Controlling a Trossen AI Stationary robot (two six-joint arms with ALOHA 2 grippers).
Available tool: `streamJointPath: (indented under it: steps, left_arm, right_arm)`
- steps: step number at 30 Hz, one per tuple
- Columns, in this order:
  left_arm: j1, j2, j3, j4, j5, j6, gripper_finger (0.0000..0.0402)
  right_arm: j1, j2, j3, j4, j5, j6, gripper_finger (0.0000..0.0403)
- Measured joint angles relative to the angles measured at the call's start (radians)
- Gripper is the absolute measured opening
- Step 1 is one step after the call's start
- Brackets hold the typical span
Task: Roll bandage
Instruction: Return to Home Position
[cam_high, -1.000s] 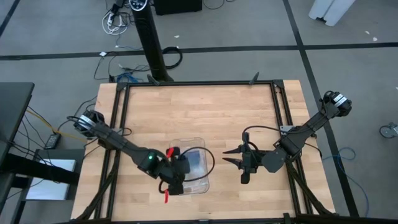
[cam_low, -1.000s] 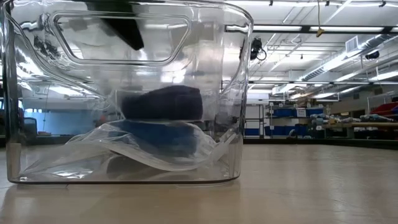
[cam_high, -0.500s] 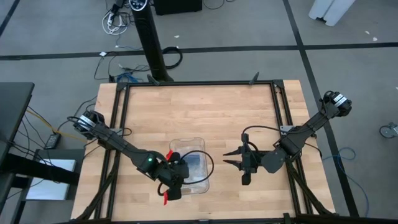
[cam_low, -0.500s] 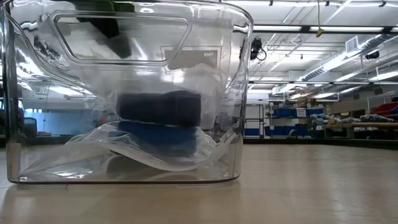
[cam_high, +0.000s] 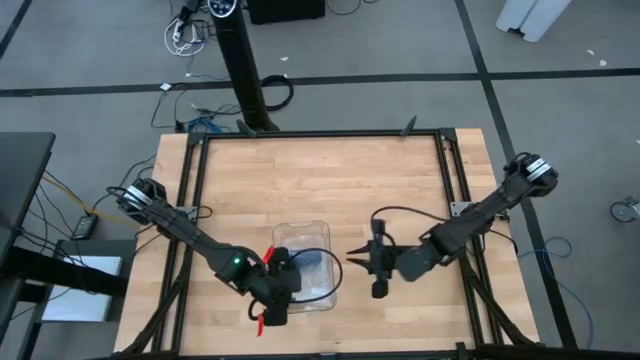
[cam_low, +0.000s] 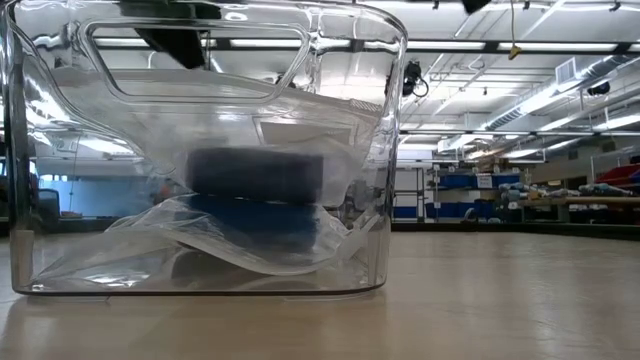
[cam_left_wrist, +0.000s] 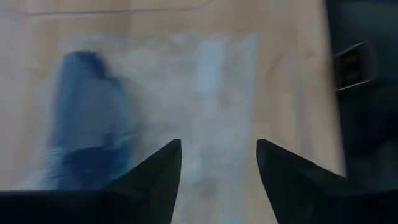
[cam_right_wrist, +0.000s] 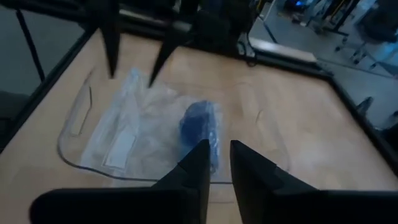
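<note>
Now the bandage (cam_low: 258, 172), likely soft and light, sits rolled in a bag (cam_low: 95, 252) inside the bin (cam_high: 300, 226), best pinched gently round its middle, while the left gripper (cam_left_wrist: 218, 144) hangs over the bin's near side, jaws wide, and the right gripper (cam_right_wrist: 216, 144) waits just right, jaws narrow, both empty.

The bandage (cam_low: 258, 175) is dark navy, in a clear bag (cam_low: 120, 235) inside a clear bin (cam_low: 385, 150) ahead of the black left jaws. Red marks (cam_high: 263, 322) flank those jaws. The counter (cam_high: 330, 180) is pale striped wood, its frame (cam_high: 320, 134) black.
</note>
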Motion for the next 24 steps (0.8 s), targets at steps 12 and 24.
streamJointPath:
  steps: [12,24]
  left_arm:
    - [0.094,0.003,-0.231,0.203,0.018,0.135,0.0122]
    - [0.176,-0.017,-0.268,0.305,-0.094,0.365,0.0107]
  right_arm:
    - [-0.088,0.183,0.0,0.136,-0.148,-0.007,0.0009]
    - [-0.126,0.154,-0.096,0.3,-0.317,-0.136,0.0002]
